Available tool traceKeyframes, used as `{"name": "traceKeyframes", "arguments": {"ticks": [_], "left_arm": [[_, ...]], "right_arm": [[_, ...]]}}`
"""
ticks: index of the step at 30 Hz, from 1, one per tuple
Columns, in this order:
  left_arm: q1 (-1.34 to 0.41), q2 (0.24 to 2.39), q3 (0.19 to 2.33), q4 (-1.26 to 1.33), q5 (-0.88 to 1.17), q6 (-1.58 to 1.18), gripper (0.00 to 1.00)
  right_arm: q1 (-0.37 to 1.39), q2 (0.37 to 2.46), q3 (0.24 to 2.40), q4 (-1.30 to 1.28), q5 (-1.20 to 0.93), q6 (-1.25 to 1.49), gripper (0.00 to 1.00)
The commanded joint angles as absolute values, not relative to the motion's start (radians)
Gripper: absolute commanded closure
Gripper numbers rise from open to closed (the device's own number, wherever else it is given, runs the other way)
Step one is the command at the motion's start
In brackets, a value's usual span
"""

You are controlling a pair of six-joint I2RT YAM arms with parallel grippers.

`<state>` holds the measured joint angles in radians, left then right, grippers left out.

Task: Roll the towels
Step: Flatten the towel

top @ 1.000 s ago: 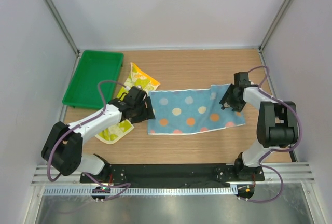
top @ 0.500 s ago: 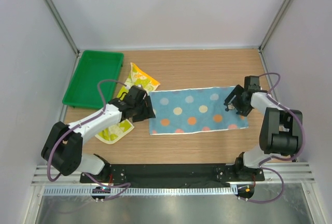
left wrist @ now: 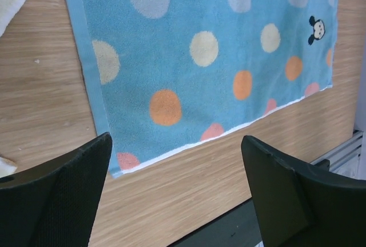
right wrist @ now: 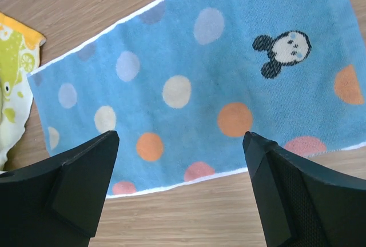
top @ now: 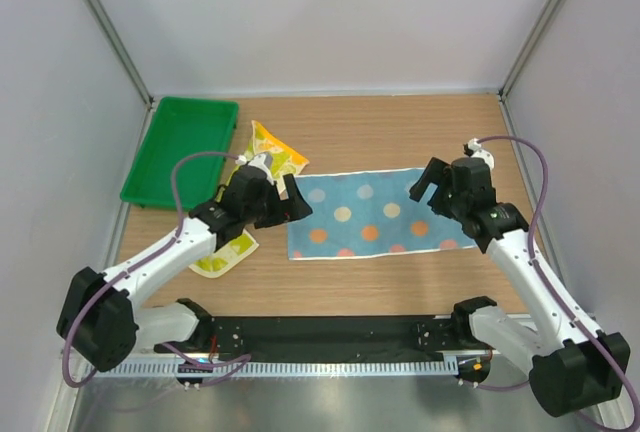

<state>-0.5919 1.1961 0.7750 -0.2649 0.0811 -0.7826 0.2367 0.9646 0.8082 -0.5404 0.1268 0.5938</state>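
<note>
- Blue towel point(top: 375, 214) lies spread flat and unrolled in the middle of the table point(top: 400, 122).
- Yellow towel point(top: 272, 152) lies rumpled just left of it, partly under the left arm point(top: 170, 247).
- Left gripper point(top: 291, 203) hovers over the blue towel's left edge, fingers wide apart and empty.
- Right gripper point(top: 428, 192) hovers over its right end, fingers also spread, holding nothing.
- Tray point(top: 180, 152) sits at the far left.

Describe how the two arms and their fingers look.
The left arm and right arm are made of white tubular links joined by bulky black joints. A thin purple cable loops alongside each. The left gripper and right gripper are black, each with two broad, wedge-shaped fingers that have finely textured faces. No markings are legible.
</note>
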Motion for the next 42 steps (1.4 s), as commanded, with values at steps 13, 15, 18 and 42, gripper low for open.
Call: {"name": "traceKeyframes", "arguments": {"ticks": [13, 15, 18, 42], "left_arm": [[-0.798, 1.307, 0.759, -0.359, -0.144, -0.971, 0.36], [-0.81, 1.331, 0.75, -0.37, -0.176, -0.992, 0.39], [-0.81, 1.367, 0.733, -0.382, -0.204, -1.035, 0.42], [-0.811, 1.44, 0.667, -0.31, -0.23, -1.089, 0.9]], "right_arm": [[0.238, 0.841, 0.795, -0.706, 0.081, 0.595, 0.0], [0.238, 0.845, 0.796, -0.71, 0.068, 0.609, 0.0], [0.238, 0.851, 0.79, -0.732, 0.072, 0.621, 0.0], [-0.303, 1.068, 0.726, -0.698, -0.129, 0.591, 0.04]]}}
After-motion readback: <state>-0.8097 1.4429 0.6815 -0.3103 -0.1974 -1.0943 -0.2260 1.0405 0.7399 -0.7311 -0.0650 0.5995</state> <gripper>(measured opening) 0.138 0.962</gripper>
